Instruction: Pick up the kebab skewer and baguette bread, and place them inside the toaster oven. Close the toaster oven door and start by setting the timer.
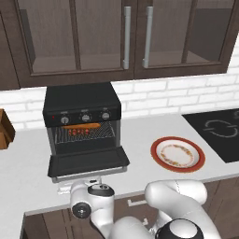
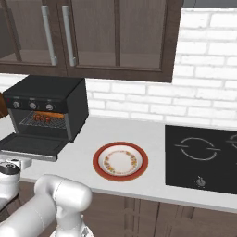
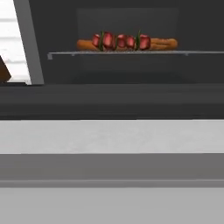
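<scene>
Hand view: kebab skewer point(image 3: 120, 41) and baguette bread point(image 3: 164, 43) lie on the rack. Toaster oven door point(image 1: 88, 162) hangs down, rigid, likely light; push its front edge up. Tool released, empty.

A glossy white robot arm point(image 1: 177, 200) built of thick, rounded tube segments with smooth, bulging shells. Its joints carry dark, nearly black round caps with a soft shine: one on the side of the upper segment, one on its top face, and a larger dome at the lower elbow.
</scene>
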You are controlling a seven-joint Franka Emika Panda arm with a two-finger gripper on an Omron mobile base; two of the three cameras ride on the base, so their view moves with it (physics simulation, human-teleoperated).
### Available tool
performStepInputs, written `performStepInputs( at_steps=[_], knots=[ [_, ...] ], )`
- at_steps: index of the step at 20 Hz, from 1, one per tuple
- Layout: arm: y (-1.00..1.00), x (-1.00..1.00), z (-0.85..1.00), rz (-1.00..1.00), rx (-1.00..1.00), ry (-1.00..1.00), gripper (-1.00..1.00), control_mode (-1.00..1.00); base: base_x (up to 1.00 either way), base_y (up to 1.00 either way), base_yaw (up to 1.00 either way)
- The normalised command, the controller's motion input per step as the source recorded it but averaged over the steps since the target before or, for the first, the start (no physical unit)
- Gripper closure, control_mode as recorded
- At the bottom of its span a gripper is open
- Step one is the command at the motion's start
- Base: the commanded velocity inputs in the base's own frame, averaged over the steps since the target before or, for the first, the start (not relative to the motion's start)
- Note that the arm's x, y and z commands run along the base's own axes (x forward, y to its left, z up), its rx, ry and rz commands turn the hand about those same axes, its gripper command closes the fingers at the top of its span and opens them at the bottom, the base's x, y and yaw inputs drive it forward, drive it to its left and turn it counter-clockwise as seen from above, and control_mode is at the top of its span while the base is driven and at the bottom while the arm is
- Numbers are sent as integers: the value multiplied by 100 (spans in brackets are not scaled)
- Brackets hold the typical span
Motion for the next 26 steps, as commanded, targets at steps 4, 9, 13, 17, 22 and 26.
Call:
performStepInputs(
  at_steps=[4,9,13,17,22,26],
  knots=[
    [0,22,60,-3,0,-3,-100,-100,0,0,0],
    [0,28,59,-4,0,-1,-100,-100,0,0,0],
    [0,36,56,-4,0,0,-100,-100,0,0,0],
    [0,35,57,-4,0,0,-100,-100,0,0,0],
    [0,35,59,-3,0,0,-100,-100,0,0,0],
    [0,32,57,-3,0,0,-100,-100,0,0,0]
  ],
)
